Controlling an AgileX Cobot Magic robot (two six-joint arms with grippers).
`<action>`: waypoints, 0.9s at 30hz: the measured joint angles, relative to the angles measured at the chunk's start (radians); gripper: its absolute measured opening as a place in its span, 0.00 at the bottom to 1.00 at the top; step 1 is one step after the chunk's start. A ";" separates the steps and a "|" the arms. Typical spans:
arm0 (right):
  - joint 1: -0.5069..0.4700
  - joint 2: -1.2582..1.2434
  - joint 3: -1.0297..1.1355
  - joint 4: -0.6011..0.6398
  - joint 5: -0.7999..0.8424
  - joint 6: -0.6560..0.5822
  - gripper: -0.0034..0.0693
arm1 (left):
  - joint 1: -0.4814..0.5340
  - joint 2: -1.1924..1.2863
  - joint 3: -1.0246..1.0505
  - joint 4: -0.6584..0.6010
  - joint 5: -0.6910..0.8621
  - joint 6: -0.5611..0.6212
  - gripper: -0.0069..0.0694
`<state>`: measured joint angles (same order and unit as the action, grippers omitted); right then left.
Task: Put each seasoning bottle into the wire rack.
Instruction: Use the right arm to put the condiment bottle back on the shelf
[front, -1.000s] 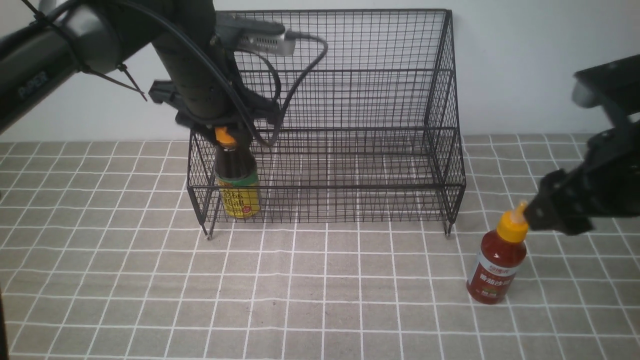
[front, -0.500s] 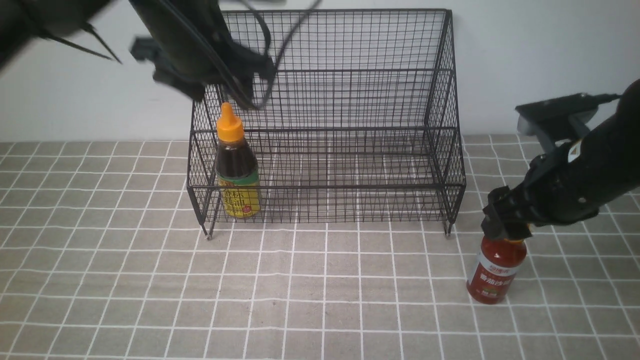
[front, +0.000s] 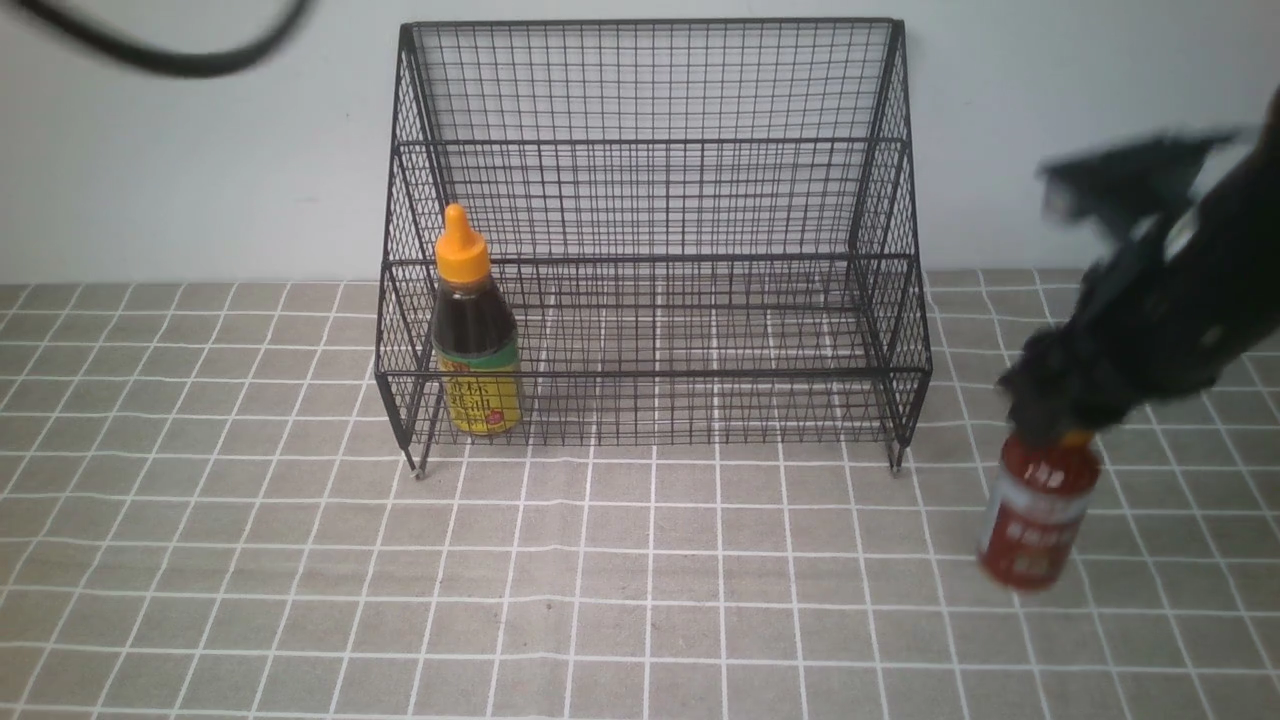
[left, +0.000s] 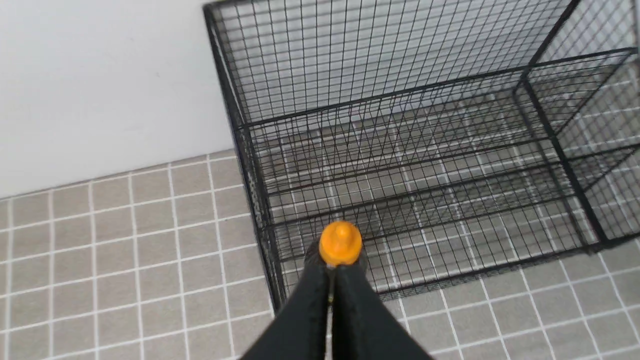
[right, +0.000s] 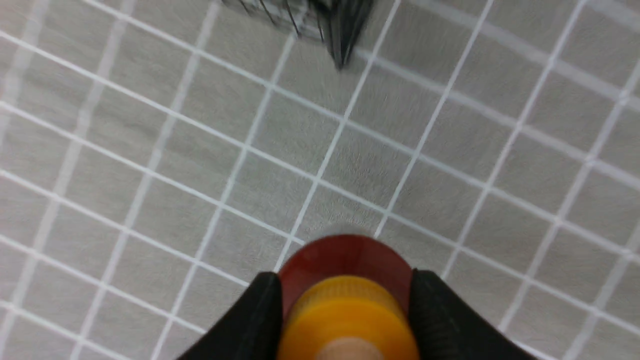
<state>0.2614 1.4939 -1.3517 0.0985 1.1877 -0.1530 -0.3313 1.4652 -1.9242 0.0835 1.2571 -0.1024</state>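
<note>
The dark brown bottle (front: 475, 330) with an orange cap stands upright in the left end of the wire rack (front: 650, 140), on the low front shelf. My left gripper (left: 330, 272) is shut and empty, high above that bottle's cap (left: 340, 243); it is out of the front view. My right gripper (front: 1050, 415) is shut on the neck of the red bottle (front: 1038, 520), right of the rack's front right corner, blurred by motion. In the right wrist view the black fingers (right: 260, 310) clamp the red bottle (right: 345, 257) just below its orange cap.
The grey checked cloth (front: 640, 600) covers the table. A white wall stands close behind the rack. A black cable (front: 160, 60) hangs in at top left. The rack's front right foot (right: 342, 35) shows in the right wrist view.
My left arm rose away from the brown bottle and left the front view. My right gripper closed on the red bottle's neck and moved it a little to the right and up.
</note>
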 joint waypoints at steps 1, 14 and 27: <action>0.000 -0.019 -0.044 0.000 0.021 0.000 0.46 | 0.000 -0.027 0.030 0.001 0.001 0.003 0.08; 0.058 0.128 -0.523 0.044 0.035 -0.050 0.46 | 0.000 -0.419 0.588 0.020 0.004 -0.046 0.08; 0.080 0.530 -0.858 0.020 0.001 -0.059 0.46 | 0.000 -0.811 0.856 0.047 0.017 -0.139 0.08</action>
<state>0.3410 2.0234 -2.2101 0.1187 1.1890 -0.2120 -0.3313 0.6539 -1.0682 0.1307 1.2745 -0.2409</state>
